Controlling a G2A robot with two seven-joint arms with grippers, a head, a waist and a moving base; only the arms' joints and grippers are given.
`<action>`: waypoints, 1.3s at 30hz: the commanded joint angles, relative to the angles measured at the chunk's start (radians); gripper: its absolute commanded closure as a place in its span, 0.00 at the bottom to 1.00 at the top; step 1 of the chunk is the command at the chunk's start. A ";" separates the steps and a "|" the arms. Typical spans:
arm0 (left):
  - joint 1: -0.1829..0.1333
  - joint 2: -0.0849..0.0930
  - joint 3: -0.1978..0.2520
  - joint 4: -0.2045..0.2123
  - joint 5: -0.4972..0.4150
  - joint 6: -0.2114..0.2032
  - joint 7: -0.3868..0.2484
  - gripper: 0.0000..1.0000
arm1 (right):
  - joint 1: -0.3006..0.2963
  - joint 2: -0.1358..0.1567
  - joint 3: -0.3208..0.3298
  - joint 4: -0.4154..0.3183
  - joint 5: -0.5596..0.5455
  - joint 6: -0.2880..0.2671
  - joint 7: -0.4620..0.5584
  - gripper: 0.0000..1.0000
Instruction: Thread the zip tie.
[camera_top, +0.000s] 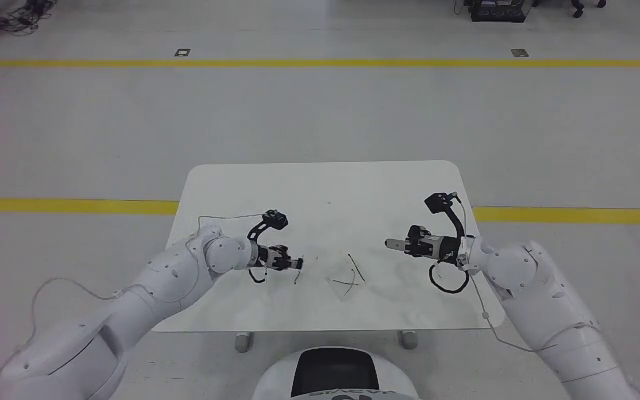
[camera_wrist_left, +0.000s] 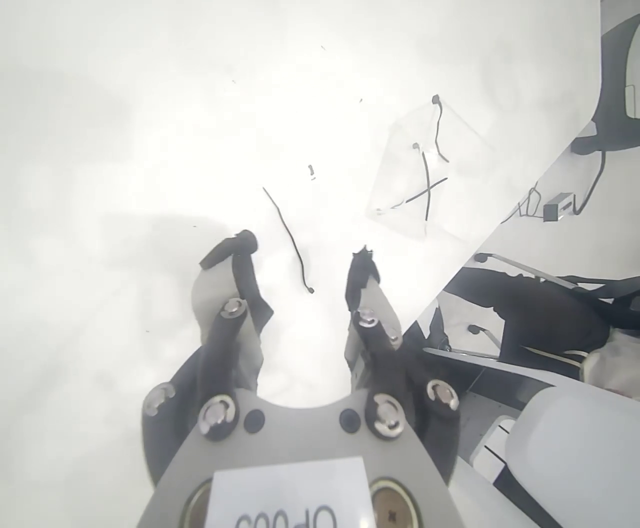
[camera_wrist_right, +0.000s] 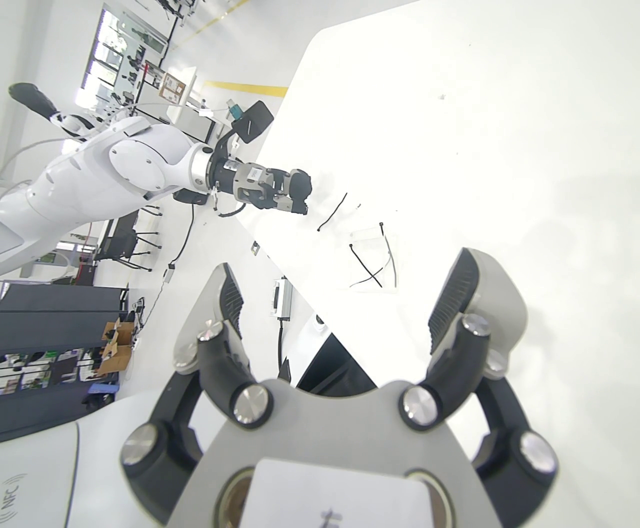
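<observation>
1. Left side. The left pincer (camera_top: 295, 263) sits low over the white counter (camera_top: 320, 195), near its front edge. Its two dark-wrapped fingers (camera_wrist_left: 243, 243) stand apart and hold nothing.

2. Task item. A single zip tie (camera_wrist_left: 292, 240) lies flat on the counter just ahead of the left pincer, in line with the gap between the fingers and apart from both. It is black and slightly curved, with its head at the end nearer the pincer. It is not threaded: the strap forms no loop.

3. Debris. A small black fragment (camera_wrist_left: 311, 171) lies on the counter beyond the single zip tie, between it and the pouch.

4. Container. A clear plastic pouch (camera_wrist_left: 395, 172) lies flat at mid-counter, between the two arms. Three zip ties (camera_wrist_left: 427, 186) rest within its outline. Two of them cross each other, and the third lies alongside. Whether they lie inside the pouch or on top of it cannot be determined.

5. Right side. The right pincer (camera_wrist_right: 345, 295) is held above the counter to the right of the pouch, well apart from it and pointing toward it. Its ribbed pads (camera_wrist_right: 452, 290) stand wide apart and hold nothing.
</observation>
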 joint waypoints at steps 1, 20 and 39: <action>0.000 0.000 0.000 0.000 0.000 0.000 0.000 0.00 | 0.000 0.000 0.000 0.000 0.000 0.000 0.000 0.00; 0.002 0.041 0.030 -0.505 0.384 0.680 -0.332 0.00 | 0.000 0.000 0.000 0.000 0.000 0.000 0.000 0.00; -0.004 -0.102 0.051 -0.321 0.441 0.680 -0.359 0.00 | 0.000 0.000 0.000 0.000 0.000 0.000 0.000 0.00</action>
